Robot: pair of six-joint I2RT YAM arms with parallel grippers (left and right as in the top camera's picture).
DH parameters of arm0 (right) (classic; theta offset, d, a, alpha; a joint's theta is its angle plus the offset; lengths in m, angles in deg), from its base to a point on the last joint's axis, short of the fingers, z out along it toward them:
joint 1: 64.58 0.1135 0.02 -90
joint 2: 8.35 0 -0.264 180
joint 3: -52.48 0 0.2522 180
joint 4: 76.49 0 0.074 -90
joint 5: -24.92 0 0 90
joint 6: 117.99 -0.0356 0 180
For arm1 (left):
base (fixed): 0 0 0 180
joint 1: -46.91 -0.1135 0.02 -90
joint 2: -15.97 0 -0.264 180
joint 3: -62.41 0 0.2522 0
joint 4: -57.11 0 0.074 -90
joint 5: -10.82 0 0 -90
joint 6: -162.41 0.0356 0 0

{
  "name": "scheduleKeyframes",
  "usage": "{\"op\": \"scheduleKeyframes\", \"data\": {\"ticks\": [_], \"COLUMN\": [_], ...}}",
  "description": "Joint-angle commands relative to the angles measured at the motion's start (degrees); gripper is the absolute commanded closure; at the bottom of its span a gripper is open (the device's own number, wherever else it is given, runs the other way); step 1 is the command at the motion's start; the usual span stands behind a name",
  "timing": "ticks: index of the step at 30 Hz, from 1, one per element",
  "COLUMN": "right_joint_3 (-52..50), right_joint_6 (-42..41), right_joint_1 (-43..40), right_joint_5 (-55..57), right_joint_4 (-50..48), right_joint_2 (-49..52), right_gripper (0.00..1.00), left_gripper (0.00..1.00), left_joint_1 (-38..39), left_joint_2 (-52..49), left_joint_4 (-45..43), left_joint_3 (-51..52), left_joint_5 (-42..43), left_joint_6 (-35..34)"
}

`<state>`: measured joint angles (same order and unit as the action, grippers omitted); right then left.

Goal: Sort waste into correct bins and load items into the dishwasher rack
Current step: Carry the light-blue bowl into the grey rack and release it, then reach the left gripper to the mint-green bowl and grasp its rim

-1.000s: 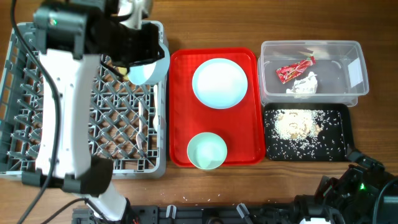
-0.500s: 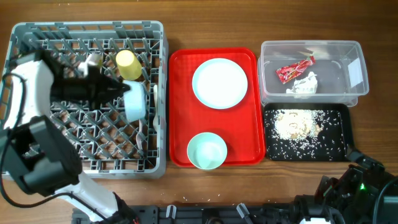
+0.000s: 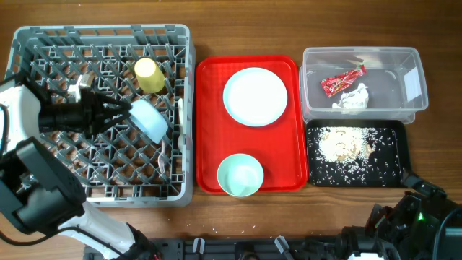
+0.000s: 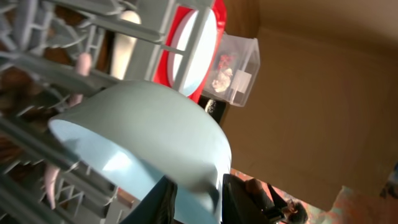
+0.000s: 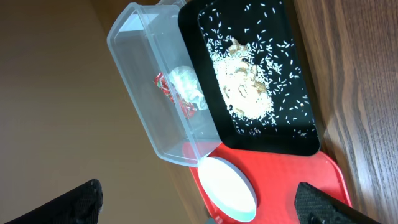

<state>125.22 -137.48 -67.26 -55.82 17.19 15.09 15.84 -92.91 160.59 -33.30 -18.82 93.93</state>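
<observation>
The step in hand looks to be setting the pale blue bowl (image 3: 149,120) down in the dishwasher rack (image 3: 105,30). In the overhead view the bowl lies tilted among the pegs in the right-hand middle of the rack, just below the yellow cup (image 3: 148,74). The left gripper (image 4: 199,200) reaches in to it from the left edge of the frame. In the left wrist view its fingers (image 4: 239,196) stand one on each side of the bowl's rim, but I cannot tell whether they pinch it or have slackened. To do this well, the bowl should lean with its weight on the pegs, opening turned down or sideways, before the jaws part. They should then open only enough to clear the rim. The retreat is best made toward the left edge of the frame, along the line of the arm, lifting a little so the fingers neither catch the lattice nor drag the bowl over. A bowl propped on its edge may roll or tip toward the cup, so a slow retreat seems wise. The right gripper (image 5: 205,204) is spread wide above the wooden surface (image 3: 216,217) at the lower right of the overhead view, well apart from this work. The rice scraps (image 3: 339,144) lie in the black tray (image 3: 355,185), and the red wrapper (image 3: 343,81) and white napkin (image 3: 352,99) lie in the clear tub (image 3: 361,50), so the waste looks sorted. The pale blue plate (image 3: 255,96) and the mint green bowl (image 3: 240,175) sit on the red tray (image 3: 209,130), so the bowl is best placed to leave peg rows free for them.
</observation>
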Motion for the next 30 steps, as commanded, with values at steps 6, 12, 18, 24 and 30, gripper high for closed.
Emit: {"op": "scheduleKeyframes", "data": {"ticks": [6, 12, 18, 24, 30], "right_joint_3": [0.2, 0.2, 0.2, 0.2, 0.2], "right_joint_6": [-9.2, -9.2, -9.2, -9.2, -9.2], "right_joint_1": [-0.2, -0.2, -0.2, -0.2, -0.2], "right_joint_5": [-0.3, -0.2, -0.2, -0.3, -0.2], "right_joint_4": [0.3, 0.3, 0.3, 0.3, 0.3], "right_joint_2": [-0.2, -0.2, -0.2, -0.2, -0.2], "right_gripper": [0.0, 0.0, 0.0, 0.0, 0.0], "left_gripper": [0.48, 0.33, 0.35, 0.41, 0.4], "left_joint_1": [-6.6, -9.9, -8.7, 8.4, 40.4], "left_joint_2": [0.5, 3.6, 14.1, 24.0, 23.5], "left_joint_4": [4.6, 6.3, 6.6, -9.7, -33.2], "left_joint_3": [0.2, -0.6, -2.2, -2.2, -2.2], "left_joint_5": [-2.4, -2.3, 0.6, -4.3, -29.8], "left_joint_6": [-1.4, -1.4, -2.9, -23.0, -47.7]}}
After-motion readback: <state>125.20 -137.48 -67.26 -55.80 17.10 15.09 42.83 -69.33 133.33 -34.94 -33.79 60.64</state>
